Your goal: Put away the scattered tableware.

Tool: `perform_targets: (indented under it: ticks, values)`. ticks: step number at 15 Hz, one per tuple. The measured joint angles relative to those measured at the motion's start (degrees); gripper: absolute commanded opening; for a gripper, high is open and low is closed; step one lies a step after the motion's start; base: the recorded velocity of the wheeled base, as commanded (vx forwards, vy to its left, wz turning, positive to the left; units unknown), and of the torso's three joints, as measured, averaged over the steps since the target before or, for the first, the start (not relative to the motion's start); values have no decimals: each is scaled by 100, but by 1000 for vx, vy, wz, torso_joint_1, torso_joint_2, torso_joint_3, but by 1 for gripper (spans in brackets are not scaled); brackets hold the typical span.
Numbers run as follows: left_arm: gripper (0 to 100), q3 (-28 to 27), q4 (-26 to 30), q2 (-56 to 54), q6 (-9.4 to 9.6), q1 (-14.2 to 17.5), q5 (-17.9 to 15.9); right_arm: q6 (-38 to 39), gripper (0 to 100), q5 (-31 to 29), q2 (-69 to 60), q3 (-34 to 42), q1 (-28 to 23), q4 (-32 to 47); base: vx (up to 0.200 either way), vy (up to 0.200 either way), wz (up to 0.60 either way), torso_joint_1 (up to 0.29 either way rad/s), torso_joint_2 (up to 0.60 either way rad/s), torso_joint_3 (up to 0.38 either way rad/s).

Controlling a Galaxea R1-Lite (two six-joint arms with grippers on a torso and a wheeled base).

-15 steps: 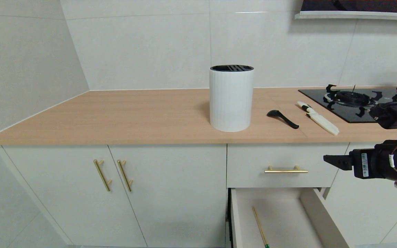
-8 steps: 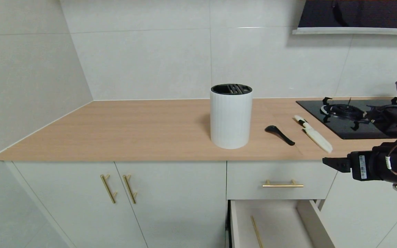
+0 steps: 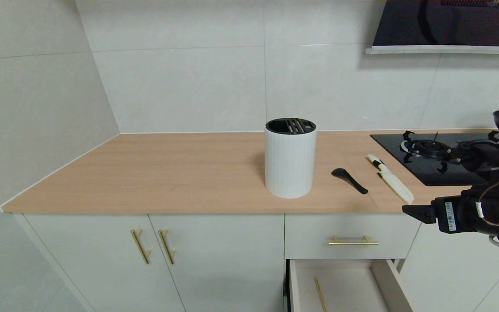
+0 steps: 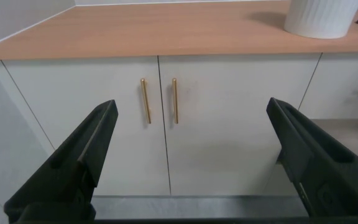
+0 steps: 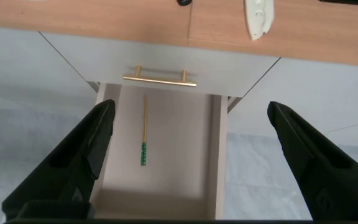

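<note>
1. Lying on the wooden countertop (image 3: pixel 167 173) near its front edge, the knife (image 3: pixel 390 179) has its blade tip close to the right gripper (image 5: pixel 191 112). The gripper hangs just off the counter front, above the open drawer (image 3: pixel 381 281), fingers spread wide and holding nothing.
2. Knife: pale cream blade, handle banded black and white. Long axis diagonal, handle toward the wall, tip toward the counter's front right.
3. Black spoon (image 3: pixel 349 180): just left of the knife, apart from it, and roughly parallel to it. Bowl toward the back left, handle toward the front right.
4. Chopstick (image 5: pixel 144 127): thin, wood-coloured, with a green end; one or a pair cannot be told. It lies on the drawer floor below the right gripper, lengthwise along the drawer's depth, green end outward.
5. White ribbed utensil holder (image 3: pixel 290 158): upright, with a black slotted top, left of the spoon.
6. Left gripper (image 4: pixel 191 106): fingers wide apart, empty, facing the double cabinet doors (image 4: pixel 160 118), well apart from all tableware.
7. Gas hob (image 3: pixel 431 156): right of the knife.
</note>
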Motion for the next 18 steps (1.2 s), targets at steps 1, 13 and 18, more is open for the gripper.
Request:
perform_targets:
  ticks: [1,13,18]
  values:
    - [100,0,0,0,-2,0,2,-5,100,201,63,0,-6,-118,0,0,0,0,0,0]
    - [100,0,0,0,-2,0,0,-1397,100,3356,2817,-2260,-1175,-1677,0,0,0,0,0,0]
    - [100,0,0,0,0,-2,2,-1452,100,3454,3803,-2564,-1341,-2178,0,0,0,0,0,0]
